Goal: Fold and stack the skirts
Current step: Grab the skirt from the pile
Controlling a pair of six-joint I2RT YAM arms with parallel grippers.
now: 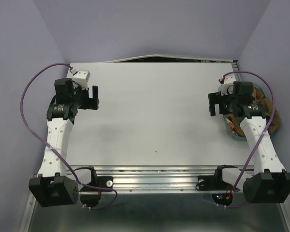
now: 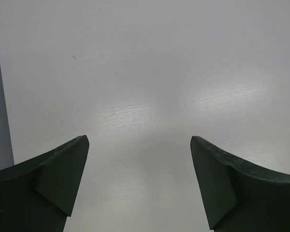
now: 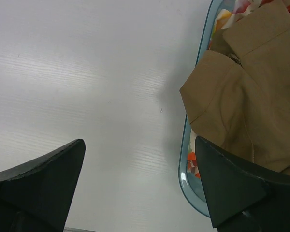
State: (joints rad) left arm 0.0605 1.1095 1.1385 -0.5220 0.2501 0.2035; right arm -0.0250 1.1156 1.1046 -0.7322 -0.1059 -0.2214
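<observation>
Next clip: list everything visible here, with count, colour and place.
table: 1, white, under everything
tub: 1, translucent teal, table's right edge
tan skirt: 1, tan-brown, crumpled on top in the tub, overhanging its rim
printed skirt: 1, cream with orange and red print, in the tub under the tan one
cables: 2, purple, one looping beside each arm
left gripper: 1, dark, open, over bare table
right gripper: 1, dark, open, beside the tub

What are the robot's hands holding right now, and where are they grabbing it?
Nothing. Both are open with nothing between their fingers: the left gripper over the table, the right gripper beside the tub where the tan skirt lies.
</observation>
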